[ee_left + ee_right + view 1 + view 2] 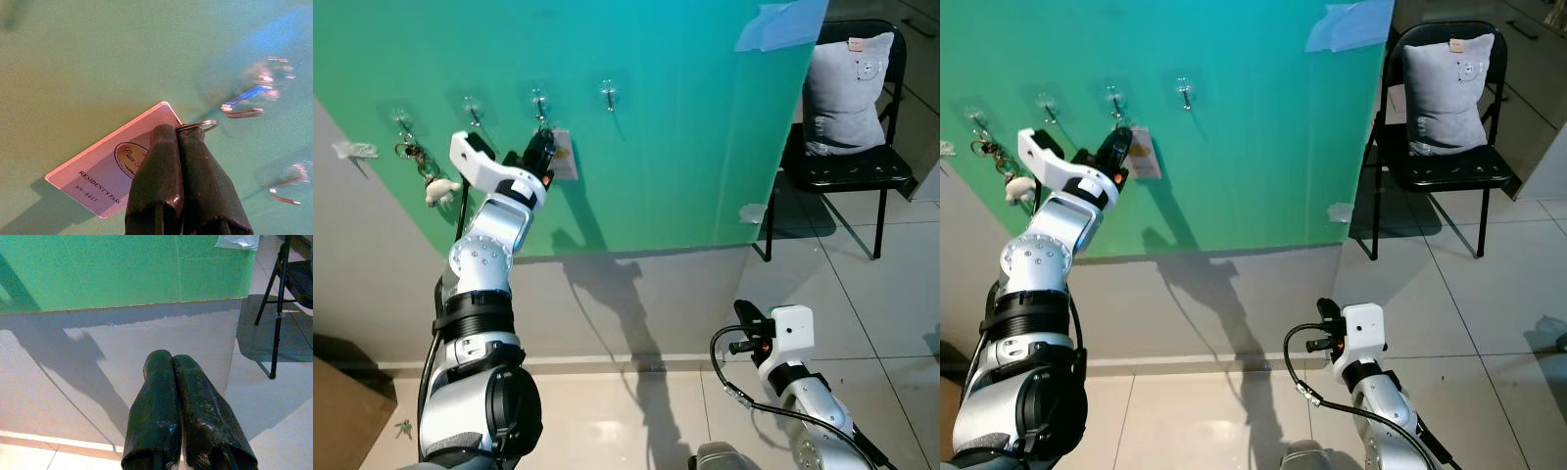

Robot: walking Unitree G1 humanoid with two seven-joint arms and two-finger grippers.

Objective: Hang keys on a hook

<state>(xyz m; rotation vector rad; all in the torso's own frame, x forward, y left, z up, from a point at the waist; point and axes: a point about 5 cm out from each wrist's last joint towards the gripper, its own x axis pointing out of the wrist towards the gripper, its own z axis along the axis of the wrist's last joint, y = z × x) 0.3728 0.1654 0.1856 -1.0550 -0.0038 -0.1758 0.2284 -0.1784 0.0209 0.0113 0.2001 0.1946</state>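
My left gripper [541, 145] is raised against the green wall and shut on a metal key ring [205, 126]. A pink card marked "Resident's Pass" [105, 169] hangs from the ring and sits a little off the wall. The ring is just beside and below the third clear hook [539, 100], with its metal prong [242, 111] close to the ring. Another bunch of keys with a small white plush [438, 188] hangs on the first hook [400, 119]. My right gripper [173, 363] hangs low near the floor, shut with nothing in it.
Two other hooks [471, 106] [609, 94] are on the wall. A black chair [862, 174] with a grey pillow [847, 88] stands at the right. A cardboard box [337, 416] sits at the lower left, with a small object [403, 427] on the tiles beside it.
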